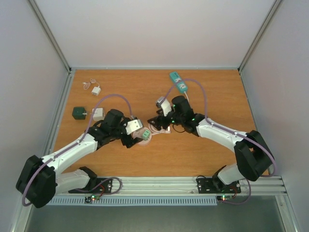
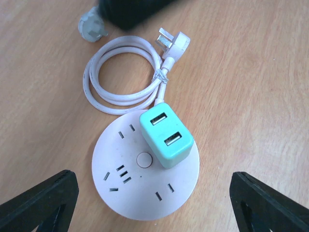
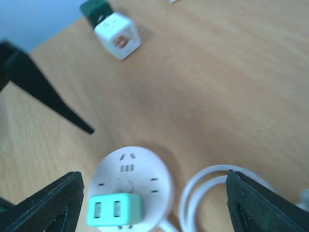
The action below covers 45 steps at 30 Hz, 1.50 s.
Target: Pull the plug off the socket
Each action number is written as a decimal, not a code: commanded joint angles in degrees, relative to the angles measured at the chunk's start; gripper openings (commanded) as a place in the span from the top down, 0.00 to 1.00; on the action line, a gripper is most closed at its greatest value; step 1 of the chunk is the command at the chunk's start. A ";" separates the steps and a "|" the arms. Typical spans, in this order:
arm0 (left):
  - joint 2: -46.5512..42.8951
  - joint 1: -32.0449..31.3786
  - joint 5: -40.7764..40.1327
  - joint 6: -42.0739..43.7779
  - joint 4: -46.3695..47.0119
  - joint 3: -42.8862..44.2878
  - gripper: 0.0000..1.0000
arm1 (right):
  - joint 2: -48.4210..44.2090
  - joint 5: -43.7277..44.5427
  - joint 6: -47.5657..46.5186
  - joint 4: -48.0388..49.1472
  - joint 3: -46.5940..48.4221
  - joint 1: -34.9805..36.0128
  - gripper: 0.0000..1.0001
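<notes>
A mint-green two-port plug sits on top of a round white socket on the wooden table. I cannot tell how deep its pins are in the slots. My left gripper hangs open above the socket, one black finger on each side of it, touching nothing. From the opposite side my right gripper is also open, with the plug and socket low in its view. In the top view only the left gripper is at the plug mid-table; the right one is apart from it, behind and to the right.
The socket's white cable lies coiled beside it, ending in a white wall plug. A white cube adapter and a dark green cube sit at the left. A small white charger and a teal strip lie farther back.
</notes>
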 commanded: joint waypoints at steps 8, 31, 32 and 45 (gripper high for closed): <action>9.20 -8.76 -12.27 -13.04 5.14 5.99 0.20 | -4.39 -5.31 0.89 0.22 -1.63 -10.81 0.18; 20.05 -10.65 -16.62 -13.94 -3.34 10.39 0.56 | -3.29 -6.53 -0.23 0.03 -1.55 -13.32 0.19; 19.90 -10.60 -16.18 -13.86 -3.73 10.29 0.55 | -3.25 -6.75 -0.22 -0.06 -1.54 -13.44 0.19; 16.56 -10.52 -8.63 -0.88 -7.71 9.90 0.80 | -3.86 -14.93 -9.65 -7.06 -2.52 -14.15 0.21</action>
